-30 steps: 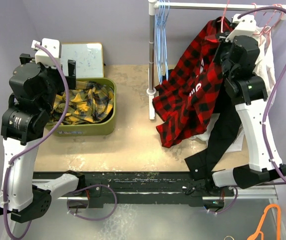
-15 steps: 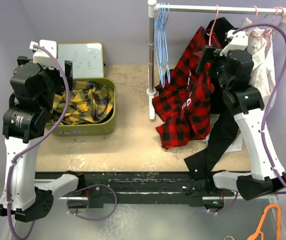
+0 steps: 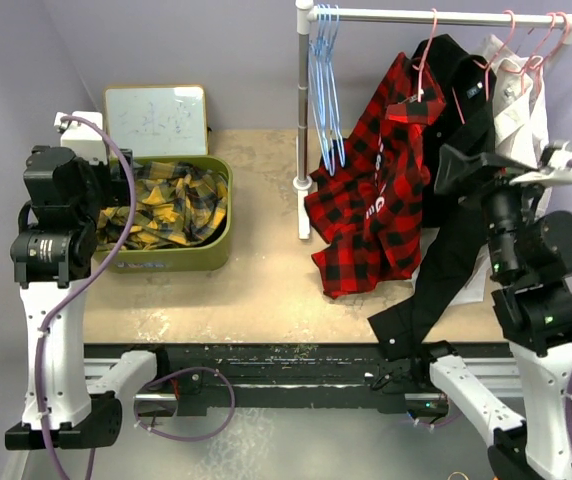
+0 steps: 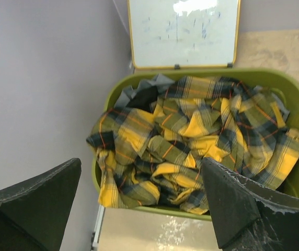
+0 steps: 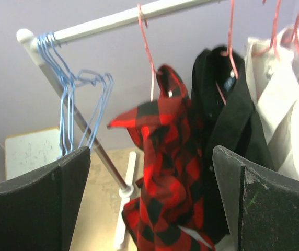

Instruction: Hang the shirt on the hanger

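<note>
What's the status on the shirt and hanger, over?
Left gripper open, facing the bin; right gripper open, empty. Shirt hangs from hanger on rail. Black shirt close beside; path clear.

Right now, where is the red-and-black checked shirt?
In the top view the shirt hangs right of centre from the pink hanger on the rail, between the blue hangers on its left and the black shirt on its right.

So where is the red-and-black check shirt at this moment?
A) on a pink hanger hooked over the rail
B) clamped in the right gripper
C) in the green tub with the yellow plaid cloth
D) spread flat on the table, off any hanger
A: the shirt hangs from the pink hanger, whose hook sits over the rail, and the right gripper is open, apart from it.
</note>
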